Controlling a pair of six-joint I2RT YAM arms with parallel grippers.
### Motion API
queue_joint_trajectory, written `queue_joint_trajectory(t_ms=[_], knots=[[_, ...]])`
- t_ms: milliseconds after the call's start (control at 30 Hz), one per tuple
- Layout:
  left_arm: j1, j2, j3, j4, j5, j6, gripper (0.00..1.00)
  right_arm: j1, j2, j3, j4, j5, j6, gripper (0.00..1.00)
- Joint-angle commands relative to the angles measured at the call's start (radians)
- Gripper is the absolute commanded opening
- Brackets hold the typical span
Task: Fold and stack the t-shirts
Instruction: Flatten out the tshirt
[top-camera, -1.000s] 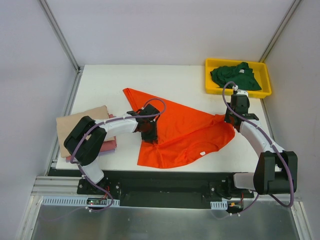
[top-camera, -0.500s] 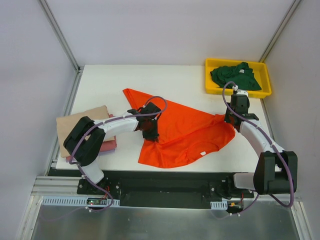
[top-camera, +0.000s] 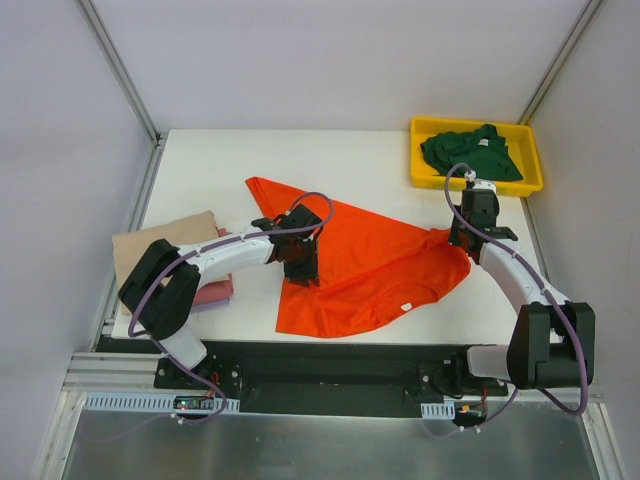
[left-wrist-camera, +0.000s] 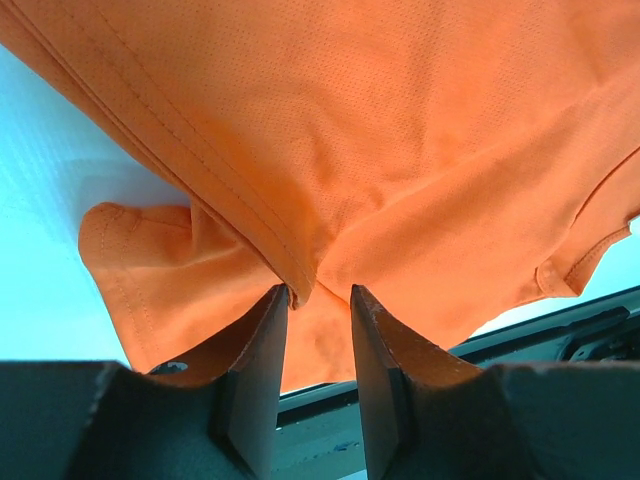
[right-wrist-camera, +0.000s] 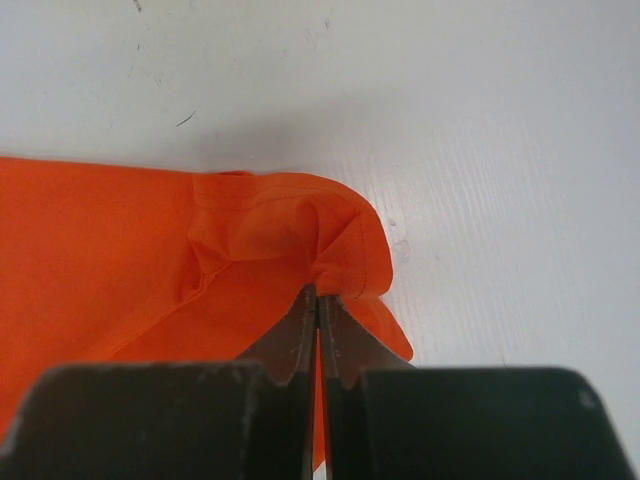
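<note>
The orange-red t-shirt (top-camera: 370, 265) lies spread and creased across the middle of the table. My left gripper (top-camera: 300, 265) is at its left part. In the left wrist view (left-wrist-camera: 318, 295) the jaws stand apart, with a hemmed fold of orange cloth (left-wrist-camera: 300, 270) hanging at the tips. My right gripper (top-camera: 460, 238) is shut on the shirt's right edge, and the right wrist view (right-wrist-camera: 317, 295) shows it pinching a bunched hem (right-wrist-camera: 340, 255). The dark green t-shirt (top-camera: 470, 152) lies crumpled in the tray. The tan t-shirt (top-camera: 150, 250) lies folded on the pink one (top-camera: 215, 292) at the left edge.
The yellow plastic tray (top-camera: 420, 180) stands at the table's back right corner. The white table (top-camera: 330, 155) is bare behind the orange shirt. Metal frame posts rise at the back left and back right corners.
My left arm's elbow has swung left and its gripper has shifted slightly right at the orange shirt. The shirt's lower left edge has shifted a little. The right arm has not moved.
</note>
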Motion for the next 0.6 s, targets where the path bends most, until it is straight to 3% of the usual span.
queue_joint_trajectory(t_ms=[0,567], knots=[[-0.014,0.023,0.047,-0.029,0.017,-0.015,0.31,-0.003,-0.002,0.008,0.007,0.003,-0.009,0.00],[-0.027,0.130,0.097,-0.057,-0.055,0.008,0.26,-0.003,0.004,0.011,-0.003,0.015,-0.015,0.00]])
